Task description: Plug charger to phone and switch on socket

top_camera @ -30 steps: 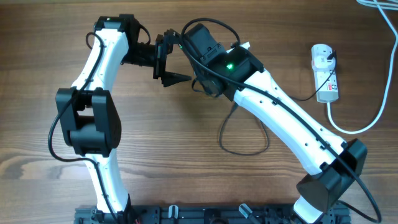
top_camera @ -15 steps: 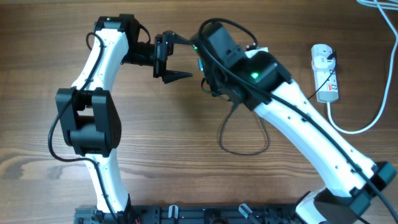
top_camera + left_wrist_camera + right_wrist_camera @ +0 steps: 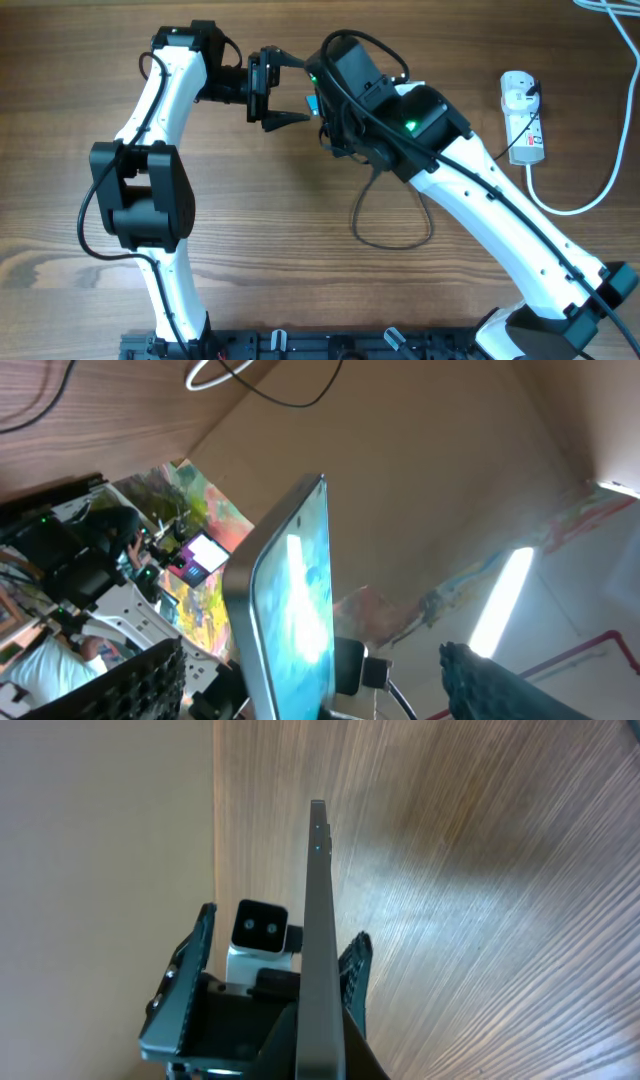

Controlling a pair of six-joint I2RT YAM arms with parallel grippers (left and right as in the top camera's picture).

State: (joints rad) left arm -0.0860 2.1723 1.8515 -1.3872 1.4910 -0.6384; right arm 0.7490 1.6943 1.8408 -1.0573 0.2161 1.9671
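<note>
One second on, right gripper [image 3: 325, 108] clamping phone [image 3: 295, 600] has shifted right; left gripper [image 3: 290, 92] gapes.

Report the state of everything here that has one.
phone, screen lit, held on edge off the table
charger, slack, looped on the table; phone end unclear
socket, black plug inserted; on or off unreadable
left end effector, open, straddling the phone
right end effector, shut on the phone

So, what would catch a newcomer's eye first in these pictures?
The left arm and right arm meet at top centre, with the phone, screen glowing cyan, on edge between the open left fingers. Then the white socket at the right edge and the charger looping mid-table.
</note>
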